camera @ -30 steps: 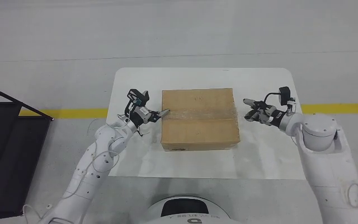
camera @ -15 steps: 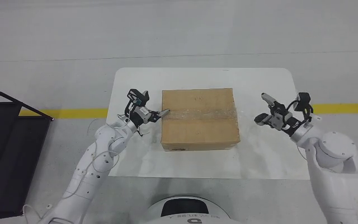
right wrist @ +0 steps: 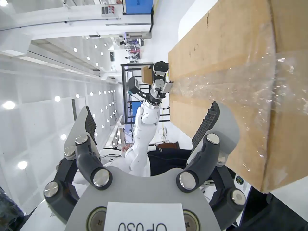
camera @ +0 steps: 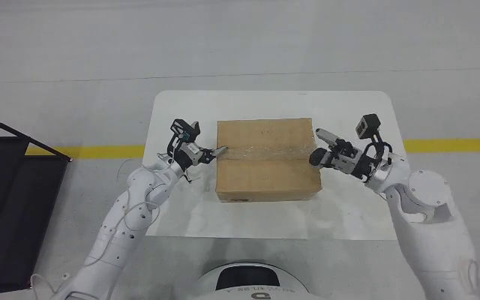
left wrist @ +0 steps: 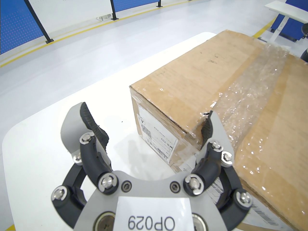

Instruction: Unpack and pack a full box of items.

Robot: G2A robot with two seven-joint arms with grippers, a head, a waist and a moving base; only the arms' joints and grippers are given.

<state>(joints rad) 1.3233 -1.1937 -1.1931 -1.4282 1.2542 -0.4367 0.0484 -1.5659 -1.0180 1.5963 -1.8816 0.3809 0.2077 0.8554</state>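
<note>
stiff taped box [camera: 268,159], probably heavy if full; its tape [camera: 266,152] looks slick. left gripper [left wrist: 146,111] and right gripper [right wrist: 151,108] gape wide, empty, at opposite seam ends; take hold there.

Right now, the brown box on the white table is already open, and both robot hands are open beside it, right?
Not quite. The brown box is shut: clear tape seals its top flaps, as the top view shows. It does sit on the white table, with the left gripper and right gripper open at its ends.
</note>
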